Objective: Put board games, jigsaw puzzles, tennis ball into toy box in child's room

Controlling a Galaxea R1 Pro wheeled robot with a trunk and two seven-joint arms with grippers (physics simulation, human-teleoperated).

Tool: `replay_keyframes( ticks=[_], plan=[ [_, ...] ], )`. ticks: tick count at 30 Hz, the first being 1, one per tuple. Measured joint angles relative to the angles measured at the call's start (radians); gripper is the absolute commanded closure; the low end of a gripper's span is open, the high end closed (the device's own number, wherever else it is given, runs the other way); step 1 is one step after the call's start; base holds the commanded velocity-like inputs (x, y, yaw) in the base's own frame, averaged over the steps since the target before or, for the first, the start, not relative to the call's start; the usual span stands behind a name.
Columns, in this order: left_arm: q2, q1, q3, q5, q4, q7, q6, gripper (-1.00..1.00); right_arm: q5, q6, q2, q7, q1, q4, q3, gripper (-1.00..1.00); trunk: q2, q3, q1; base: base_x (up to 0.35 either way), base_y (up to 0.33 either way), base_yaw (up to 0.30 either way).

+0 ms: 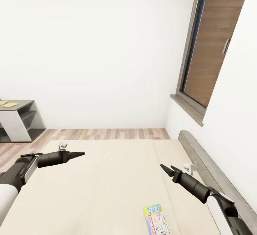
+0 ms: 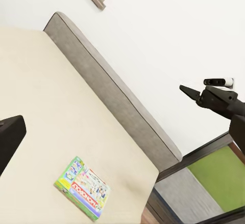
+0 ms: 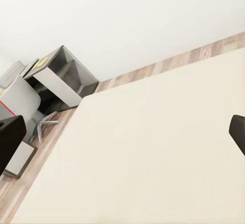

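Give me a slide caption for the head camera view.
Both arms hover over the cream bed, left gripper and right gripper empty, one board game lying near the bed's headboard.

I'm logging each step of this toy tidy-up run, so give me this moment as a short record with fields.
place: robot at the bed, wall ahead, window at right
toy in view: one board game lying flat on the bed, near the headboard side
left claw: over the bed, holding nothing, jaws wide open
right claw: over the bed, holding nothing, wide open, apart from the board game
other furniture: grey shelf unit on the wood floor at left, flat items on top
task state: board game not yet picked up
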Motion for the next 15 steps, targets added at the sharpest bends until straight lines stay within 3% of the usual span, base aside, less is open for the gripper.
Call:
replay_keyframes(
  ticks=[4, 15],
  plan=[
    [0.000, 0.000, 0.000, 0.000, 0.000, 0.000, 0.000, -1.00, 0.000, -0.002, 0.000, 0.000, 0.000, 0.000, 0.000, -1.00, 0.000, 0.000, 0.000, 0.000, -0.029, 0.000],
    [0.000, 0.000, -0.001, 0.000, 0.000, 0.000, 0.000, -1.00, 0.000, -0.002, 0.000, 0.000, 0.000, 0.000, 0.001, -1.00, 0.000, 0.000, 0.000, 0.000, -0.133, 0.000]
  ],
)
